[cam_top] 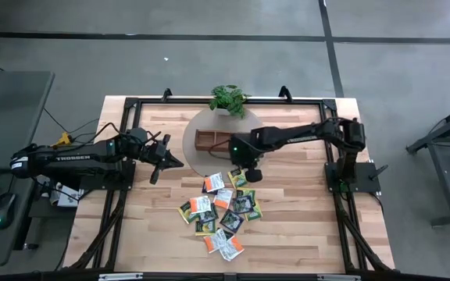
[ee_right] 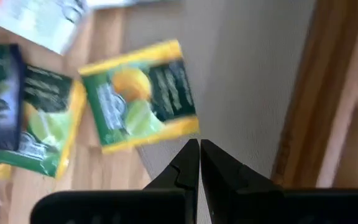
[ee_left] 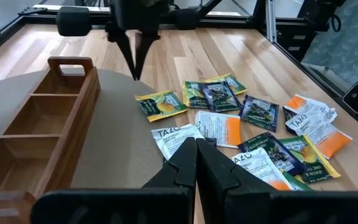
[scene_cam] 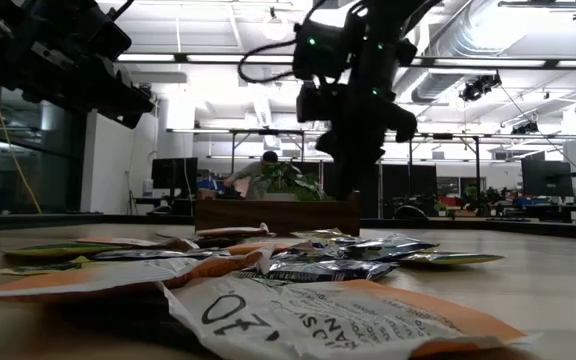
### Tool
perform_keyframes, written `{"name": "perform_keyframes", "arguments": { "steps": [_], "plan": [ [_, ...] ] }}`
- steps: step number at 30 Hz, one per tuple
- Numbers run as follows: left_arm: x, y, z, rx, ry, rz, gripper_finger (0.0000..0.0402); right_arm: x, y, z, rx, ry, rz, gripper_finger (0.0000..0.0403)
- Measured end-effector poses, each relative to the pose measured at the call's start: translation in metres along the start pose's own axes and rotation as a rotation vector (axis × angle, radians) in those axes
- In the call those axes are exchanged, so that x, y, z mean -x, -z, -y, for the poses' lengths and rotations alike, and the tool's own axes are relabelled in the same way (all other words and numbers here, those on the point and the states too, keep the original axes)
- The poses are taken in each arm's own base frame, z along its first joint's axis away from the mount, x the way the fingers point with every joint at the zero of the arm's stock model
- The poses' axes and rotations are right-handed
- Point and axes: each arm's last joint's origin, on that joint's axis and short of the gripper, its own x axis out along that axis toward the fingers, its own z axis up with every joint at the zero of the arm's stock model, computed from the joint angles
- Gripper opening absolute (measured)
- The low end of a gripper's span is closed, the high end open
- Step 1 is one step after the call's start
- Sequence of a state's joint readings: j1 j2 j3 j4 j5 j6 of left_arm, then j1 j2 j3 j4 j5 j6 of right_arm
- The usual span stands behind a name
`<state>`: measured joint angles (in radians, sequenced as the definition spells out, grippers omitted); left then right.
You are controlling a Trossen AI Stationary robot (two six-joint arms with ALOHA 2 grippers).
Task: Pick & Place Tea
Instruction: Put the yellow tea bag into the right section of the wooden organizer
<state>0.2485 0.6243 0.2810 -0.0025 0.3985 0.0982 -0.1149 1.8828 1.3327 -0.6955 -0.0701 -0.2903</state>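
Several tea sachets (cam_top: 221, 215) in orange, yellow-green, dark and white lie flat in a loose heap on the wooden table, toward its near edge. One yellow-green sachet (ee_right: 138, 96) lies half on the round grey mat (ee_right: 247, 74). My right gripper (ee_right: 199, 158) is shut and points steeply down above the mat's edge, just beside that sachet and close to the brown tray (ee_left: 42, 124). It holds nothing. My left gripper (ee_left: 196, 158) is shut and empty, hovering over the bare wood left of the mat.
The three-compartment wooden tray (cam_top: 209, 140) stands on the mat behind the sachets. A small potted plant (cam_top: 229, 99) sits at the table's far edge. Black frame rails (cam_top: 131, 105) run around the table. Bare wood lies right of the heap.
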Motion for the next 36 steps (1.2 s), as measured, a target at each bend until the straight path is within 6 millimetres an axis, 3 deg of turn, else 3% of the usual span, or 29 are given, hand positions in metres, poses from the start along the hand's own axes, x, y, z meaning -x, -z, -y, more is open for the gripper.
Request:
{"name": "perform_keyframes", "arguments": {
  "steps": [7,17,21,30,36],
  "plan": [
    [0.0,0.0,0.0,0.0,0.0,0.0,0.0,-0.017,-0.004,-0.003,0.04,-0.064,0.013,0.0038],
    [0.0,0.0,0.0,0.0,0.0,0.0,0.0,-0.02,-0.004,0.003,0.023,-0.018,0.023,0.0192],
    [0.0,0.0,0.0,0.0,0.001,-0.001,0.0,-0.03,-0.006,0.007,-0.007,-0.028,-0.006,0.0233],
    [0.0,0.0,0.0,0.0,0.001,0.0,0.0,-0.04,-0.027,0.014,-0.014,-0.077,-0.033,0.0238],
    [0.0,0.0,0.0,0.0,0.001,0.0,0.0,-0.042,-0.023,0.008,-0.013,-0.116,-0.061,0.0232]
  ]
}}
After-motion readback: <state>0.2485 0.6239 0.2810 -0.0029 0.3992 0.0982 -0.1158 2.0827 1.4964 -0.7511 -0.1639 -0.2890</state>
